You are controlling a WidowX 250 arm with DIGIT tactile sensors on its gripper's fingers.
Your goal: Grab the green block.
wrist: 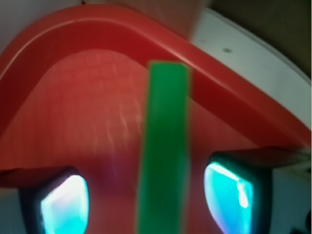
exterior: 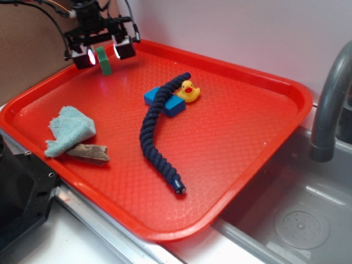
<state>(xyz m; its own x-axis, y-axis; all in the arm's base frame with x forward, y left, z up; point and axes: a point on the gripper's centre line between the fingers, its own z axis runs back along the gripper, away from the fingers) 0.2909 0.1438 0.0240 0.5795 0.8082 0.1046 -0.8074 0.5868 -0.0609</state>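
Note:
The green block (exterior: 104,61) stands on edge near the far left corner of the red tray (exterior: 231,137). My gripper (exterior: 104,52) hangs over it, open, one finger on each side of the block. In the wrist view the green block (wrist: 165,146) runs up the middle as a narrow strip. The two glowing pads (wrist: 64,204) sit left and right of it, with red tray showing in the gaps on both sides. Neither pad touches the block.
A yellow rubber duck (exterior: 189,91) sits beside a blue block (exterior: 166,102), which lies under a dark blue rope (exterior: 155,129). A light blue cloth (exterior: 70,129) and a piece of wood (exterior: 88,153) lie at the tray's left. A sink (exterior: 291,220) and faucet (exterior: 330,99) are at right.

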